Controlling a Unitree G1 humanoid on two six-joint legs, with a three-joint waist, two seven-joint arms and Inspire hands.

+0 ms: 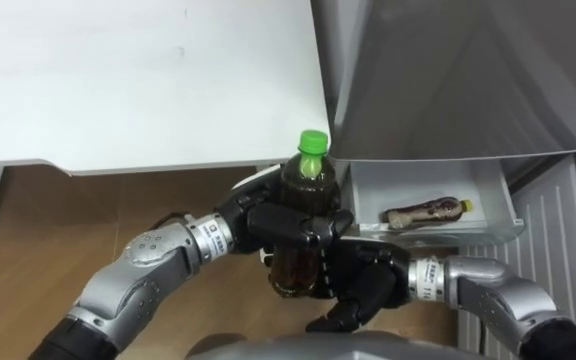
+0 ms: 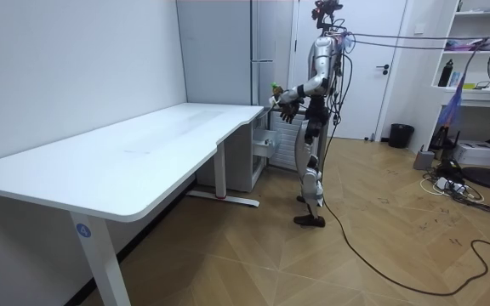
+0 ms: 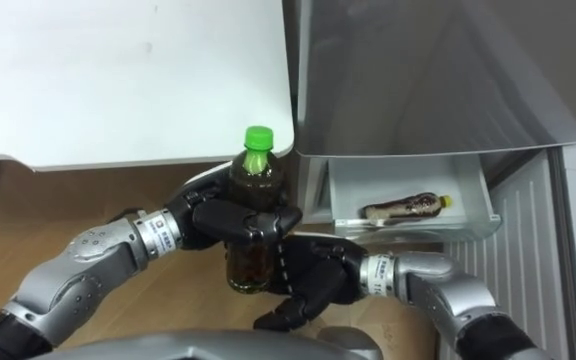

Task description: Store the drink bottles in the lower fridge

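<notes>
I hold a dark drink bottle (image 1: 308, 185) with a green cap upright in front of my chest. My left hand (image 1: 288, 222) is shut round its middle. My right hand (image 1: 363, 285) lies against the bottle's lower part from the right, its fingers loosely spread. Just beyond, the fridge's white lower drawer (image 1: 498, 215) stands pulled out. A second brown drink bottle (image 1: 426, 211) lies on its side in it. In the room view I stand upright at the grey fridge (image 2: 228, 51), with the bottle (image 2: 275, 87) raised before me.
The white table (image 1: 138, 80) reaches in from the left, its corner close to the bottle. The fridge's grey front (image 1: 448, 70) rises above the drawer. Wooden floor lies below. A black bin (image 2: 401, 135) stands by the far door.
</notes>
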